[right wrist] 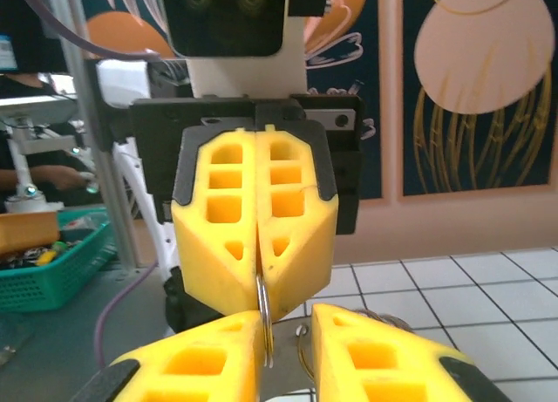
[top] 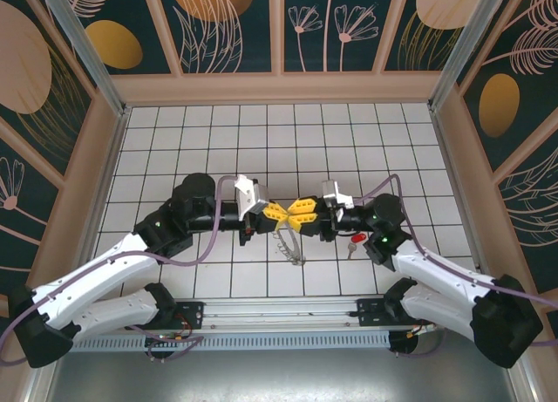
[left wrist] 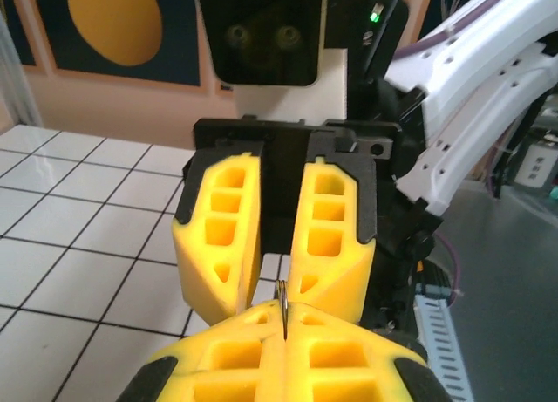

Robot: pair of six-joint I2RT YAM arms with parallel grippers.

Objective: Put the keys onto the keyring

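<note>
My two grippers meet tip to tip above the middle of the floor. The left gripper (top: 277, 214) (left wrist: 284, 316) is shut on the thin metal keyring (left wrist: 282, 296), whose edge stands up from between its yellow fingertips. In the right wrist view the keyring (right wrist: 265, 332) runs down from those shut fingers and lies against one finger of my right gripper (top: 302, 210) (right wrist: 288, 322), which is open with a clear gap. From above, the rest of the keyring (top: 287, 243) hangs below the grippers. A silver key (top: 355, 241) with a red tag lies on the tiles beside the right arm.
White tiled floor (top: 261, 140) enclosed by low beige walls (top: 279, 86) at the back and sides. The purple cables (top: 209, 245) loop along both arms. Outside the cell, a green basket (right wrist: 52, 262) of oddments.
</note>
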